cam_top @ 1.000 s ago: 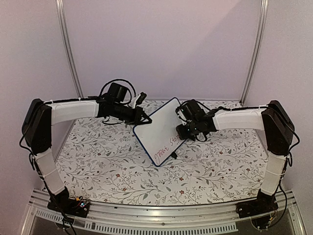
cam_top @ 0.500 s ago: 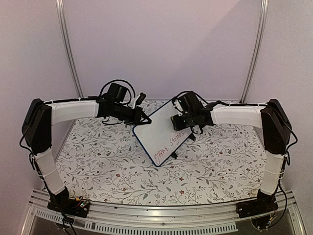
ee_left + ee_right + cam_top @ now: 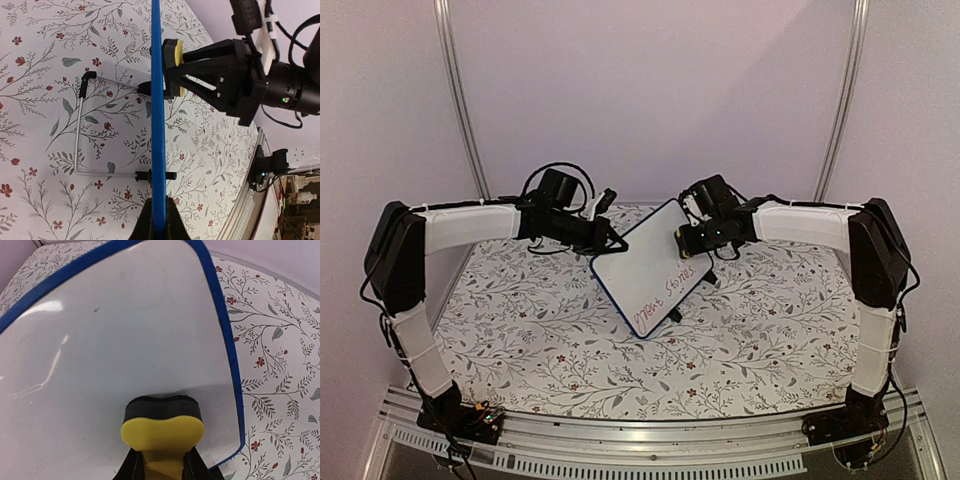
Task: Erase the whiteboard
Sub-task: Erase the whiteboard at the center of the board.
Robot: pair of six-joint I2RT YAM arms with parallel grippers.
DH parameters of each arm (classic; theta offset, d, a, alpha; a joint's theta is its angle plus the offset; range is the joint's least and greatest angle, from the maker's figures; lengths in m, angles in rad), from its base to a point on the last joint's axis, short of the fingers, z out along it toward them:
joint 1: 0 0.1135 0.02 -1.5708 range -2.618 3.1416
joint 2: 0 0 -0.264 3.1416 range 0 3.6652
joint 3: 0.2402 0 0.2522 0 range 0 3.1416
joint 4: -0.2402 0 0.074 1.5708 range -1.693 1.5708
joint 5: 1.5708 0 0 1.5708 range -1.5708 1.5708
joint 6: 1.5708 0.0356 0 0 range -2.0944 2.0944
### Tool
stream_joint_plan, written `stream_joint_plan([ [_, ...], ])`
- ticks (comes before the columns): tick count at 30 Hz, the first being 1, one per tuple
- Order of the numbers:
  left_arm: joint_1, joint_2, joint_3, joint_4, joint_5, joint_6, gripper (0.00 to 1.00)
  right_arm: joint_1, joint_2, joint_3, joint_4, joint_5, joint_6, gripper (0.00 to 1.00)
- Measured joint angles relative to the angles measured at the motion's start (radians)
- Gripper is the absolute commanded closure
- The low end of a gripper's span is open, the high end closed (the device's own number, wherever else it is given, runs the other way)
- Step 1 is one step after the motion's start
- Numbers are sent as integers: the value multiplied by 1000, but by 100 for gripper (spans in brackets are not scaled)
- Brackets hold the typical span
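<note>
From the top camera I see the whiteboard [image 3: 642, 268] standing propped on the floral table [image 3: 520, 320], towards the middle rear. It is turned cornerwise, so one rounded corner points at me and another points away. It leans back on a thin wire stand [image 3: 77, 135] that shows behind it in the left wrist view.

My left claw [image 3: 156, 221] is clenched on the board's blue frame. The two fingers pinch the edge from either side at the board's left corner.

My right claw [image 3: 162, 467] is clamped on a yellow eraser [image 3: 162, 432] with a dark felt face. That felt is pressed flat against the white surface near the board's far right corner, just inside the frame. The left wrist camera looks along the board edge-on and shows the eraser touching the writing side.

Handwriting [image 3: 665, 295] runs along the lower right part of the board, red with some darker strokes. I think one word reads "stories", though it is too small for me to be sure. The patch around the eraser looks clean white, with only a faint speck and some glare
</note>
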Motion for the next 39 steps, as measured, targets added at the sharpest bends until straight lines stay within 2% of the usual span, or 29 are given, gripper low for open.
stream_joint_plan([
  [6,2,0,-3,0,-2,-2,100,-32,33,66,18,-42,1,85],
  [16,4,0,-5,0,7,-4,100,-41,-40,-186,172,-107,39,86],
  [29,17,13,-5,6,33,-4,100,-36,-58,-276,303,-173,58,86],
  [39,25,13,-5,7,37,-3,100,42,-60,-264,356,-168,76,86],
])
